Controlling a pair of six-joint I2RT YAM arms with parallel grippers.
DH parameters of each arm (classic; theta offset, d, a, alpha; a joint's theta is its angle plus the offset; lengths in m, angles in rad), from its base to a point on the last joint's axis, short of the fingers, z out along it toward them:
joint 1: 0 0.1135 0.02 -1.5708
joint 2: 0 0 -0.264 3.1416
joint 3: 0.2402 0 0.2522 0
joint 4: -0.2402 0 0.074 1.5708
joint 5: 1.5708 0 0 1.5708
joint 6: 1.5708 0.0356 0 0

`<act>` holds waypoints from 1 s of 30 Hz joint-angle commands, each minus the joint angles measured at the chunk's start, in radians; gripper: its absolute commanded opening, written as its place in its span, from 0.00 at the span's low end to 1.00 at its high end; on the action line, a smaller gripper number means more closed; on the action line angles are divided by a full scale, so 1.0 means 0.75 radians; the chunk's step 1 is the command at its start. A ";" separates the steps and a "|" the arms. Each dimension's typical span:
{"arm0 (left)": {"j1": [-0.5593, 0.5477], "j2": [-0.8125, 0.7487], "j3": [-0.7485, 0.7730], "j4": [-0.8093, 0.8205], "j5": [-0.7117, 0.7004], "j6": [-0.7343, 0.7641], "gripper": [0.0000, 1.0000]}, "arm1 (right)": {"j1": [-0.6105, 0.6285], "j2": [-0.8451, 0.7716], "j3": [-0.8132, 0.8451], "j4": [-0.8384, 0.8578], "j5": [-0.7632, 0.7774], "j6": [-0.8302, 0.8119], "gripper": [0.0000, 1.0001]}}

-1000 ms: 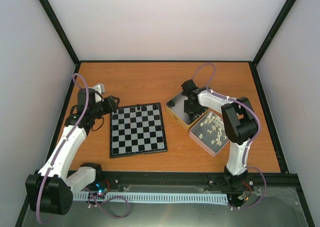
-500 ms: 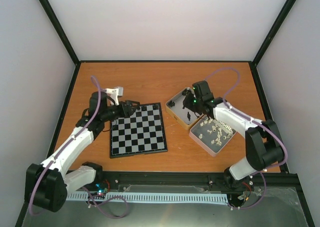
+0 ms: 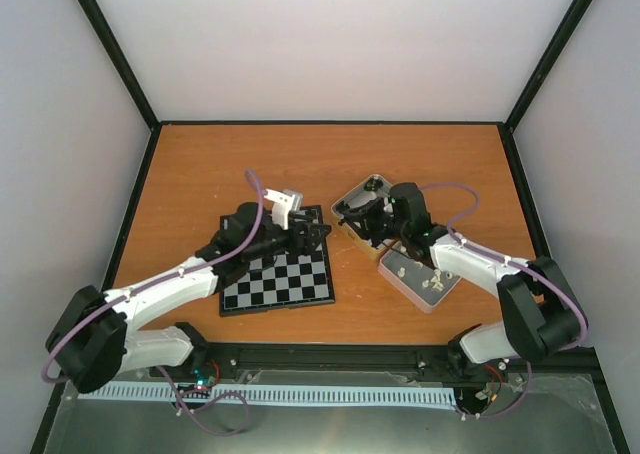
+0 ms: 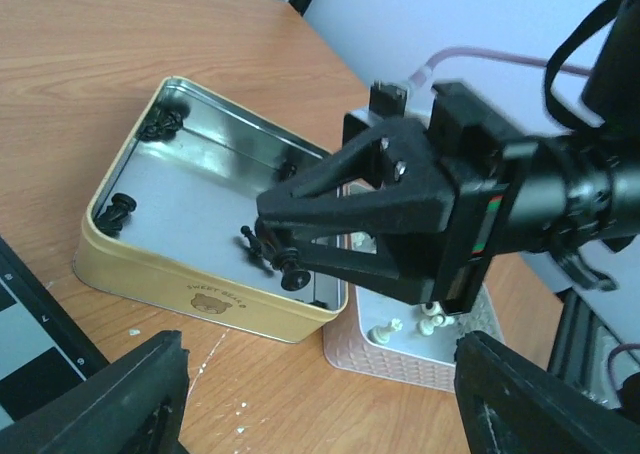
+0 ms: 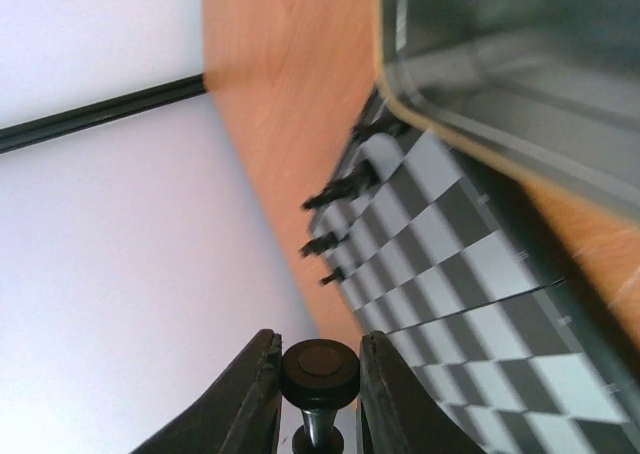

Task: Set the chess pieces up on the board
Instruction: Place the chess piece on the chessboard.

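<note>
My right gripper (image 5: 318,359) is shut on a black chess piece (image 5: 320,371), gripped by its round base. In the left wrist view that piece (image 4: 290,274) hangs over the near edge of the yellow tin (image 4: 190,294). More black chess pieces (image 4: 118,210) lie inside the tin. Four black pieces (image 5: 340,188) stand along the far edge of the board (image 5: 450,234). My left gripper (image 3: 318,236) is open and holds nothing, at the board's (image 3: 275,274) right far corner, facing the right gripper (image 3: 342,217).
A pink tin (image 3: 420,279) with several white chess pieces (image 4: 432,324) touches the yellow tin (image 3: 362,206) on its near right side. My left arm lies low across the board and hides much of it. Black frame rails edge the table.
My left arm has swung right across the board toward the tins, and its jaws have widened. My right gripper has moved left, to the yellow tin's left corner, with the black piece.
</note>
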 commanded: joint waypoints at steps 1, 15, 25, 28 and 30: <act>-0.095 0.071 0.042 0.153 -0.199 0.080 0.70 | 0.042 -0.056 -0.014 0.203 -0.061 0.269 0.20; -0.121 0.168 0.043 0.335 -0.223 0.016 0.46 | 0.092 -0.079 -0.034 0.288 -0.048 0.427 0.21; -0.125 0.168 0.038 0.379 -0.279 0.026 0.36 | 0.113 -0.038 -0.022 0.292 -0.061 0.427 0.22; -0.125 0.176 0.041 0.382 -0.271 0.030 0.36 | 0.117 -0.027 -0.016 0.294 -0.066 0.426 0.22; -0.125 0.181 0.045 0.378 -0.272 0.034 0.35 | 0.120 -0.022 -0.012 0.295 -0.072 0.426 0.22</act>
